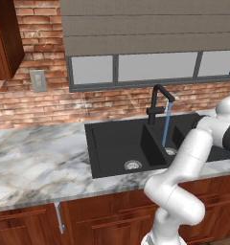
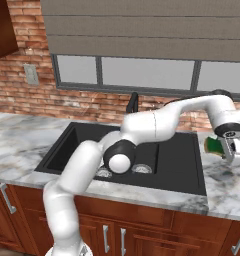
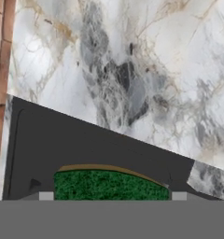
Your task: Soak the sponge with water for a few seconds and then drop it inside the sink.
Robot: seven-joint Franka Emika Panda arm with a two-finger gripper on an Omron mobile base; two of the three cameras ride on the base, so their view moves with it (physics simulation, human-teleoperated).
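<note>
One sponge (image 3: 110, 184), green face showing, is pinched between the jaws of the gripper (image 2: 227, 150), right of the one black two-basin sink (image 1: 112, 143). One water (image 1: 166, 125) stream falls into the sink. Marble table (image 1: 35, 162), brick wall (image 1: 40, 103)

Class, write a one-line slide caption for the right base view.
White arm reaches right of the black sink, its gripper holding the sponge above the marble counter.
</note>
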